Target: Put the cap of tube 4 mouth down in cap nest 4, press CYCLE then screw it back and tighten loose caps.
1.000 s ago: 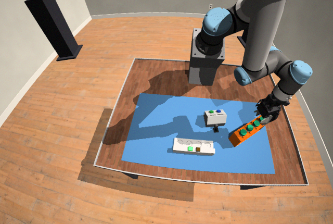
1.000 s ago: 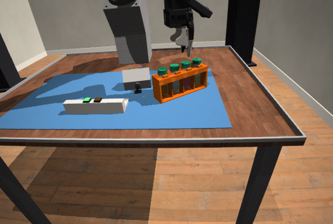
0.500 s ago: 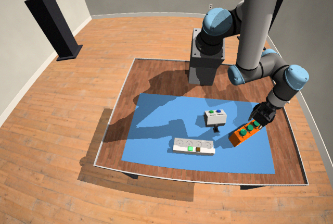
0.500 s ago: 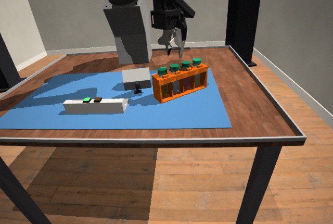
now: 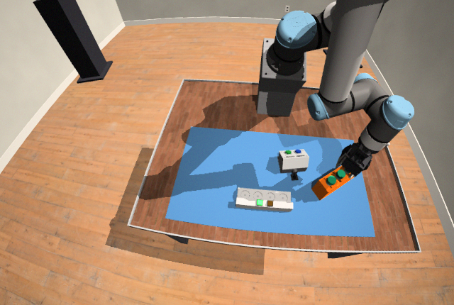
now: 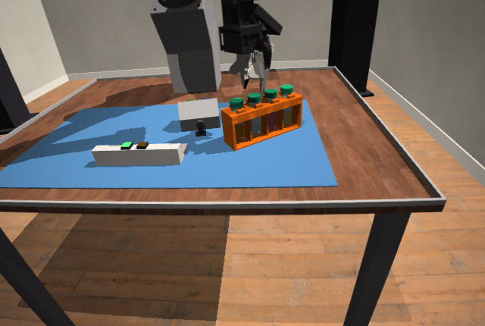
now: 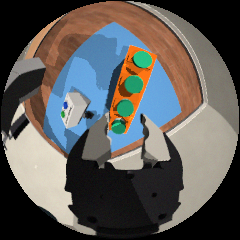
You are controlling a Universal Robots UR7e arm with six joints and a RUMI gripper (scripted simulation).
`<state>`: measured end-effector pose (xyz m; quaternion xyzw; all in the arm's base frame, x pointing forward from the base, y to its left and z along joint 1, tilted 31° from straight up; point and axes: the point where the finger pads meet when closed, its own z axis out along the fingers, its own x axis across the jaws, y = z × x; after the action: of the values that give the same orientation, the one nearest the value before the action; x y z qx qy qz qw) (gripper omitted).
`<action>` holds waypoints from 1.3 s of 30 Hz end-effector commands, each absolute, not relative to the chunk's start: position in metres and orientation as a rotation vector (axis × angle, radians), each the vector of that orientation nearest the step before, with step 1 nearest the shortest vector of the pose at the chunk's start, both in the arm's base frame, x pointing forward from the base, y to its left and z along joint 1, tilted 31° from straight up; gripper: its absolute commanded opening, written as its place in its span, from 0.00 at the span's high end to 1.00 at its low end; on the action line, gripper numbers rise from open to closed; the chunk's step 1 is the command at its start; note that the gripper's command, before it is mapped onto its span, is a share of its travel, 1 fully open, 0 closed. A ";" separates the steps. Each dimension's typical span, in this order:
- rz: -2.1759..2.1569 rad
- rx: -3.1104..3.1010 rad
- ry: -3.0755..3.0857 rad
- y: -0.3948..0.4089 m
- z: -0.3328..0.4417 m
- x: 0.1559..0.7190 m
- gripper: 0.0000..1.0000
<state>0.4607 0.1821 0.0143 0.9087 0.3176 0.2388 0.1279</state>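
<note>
The orange decapping station (image 5: 320, 192) (image 6: 229, 128) stands skewed with four tubes. Green caps sit on tube 4 (image 5: 331, 179) (image 6: 236, 103) (image 7: 142, 59), tube 3 (image 5: 340, 174) (image 6: 254, 98) (image 7: 133, 84), tube 2 (image 6: 270, 93) (image 7: 125, 108) and tube 1 (image 6: 286, 89) (image 7: 118, 126). I cannot tell any height difference between them. My gripper (image 6: 253, 88) (image 7: 125, 113) is partly open and empty, above the caps near the tube 1 and 2 end. The white cap tray (image 5: 264, 205) (image 6: 136, 157) has four empty nests. Its green lamp (image 5: 259, 202) (image 6: 126, 145) is lit; its amber lamp (image 5: 270, 203) (image 6: 142, 145) is dark.
The key housing (image 5: 294, 163) (image 6: 198, 108) (image 7: 77, 111) carries the blue CYCLE key (image 5: 298, 151) (image 7: 65, 105) and the green READY key (image 5: 288, 152) (image 7: 63, 114). A small black object (image 5: 294, 175) (image 6: 201, 128) stands beside it, between the housing and the tray.
</note>
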 end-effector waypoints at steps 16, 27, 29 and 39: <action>0.698 2.642 0.924 0.181 0.001 0.469 0.65; 0.698 2.642 0.924 0.181 -0.003 0.472 0.65; 0.698 2.642 0.924 0.181 -0.003 0.472 0.65; 0.697 2.642 0.924 0.181 -0.006 0.473 1.00</action>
<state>0.4730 0.1804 -0.0057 0.9086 0.3177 0.2392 0.1279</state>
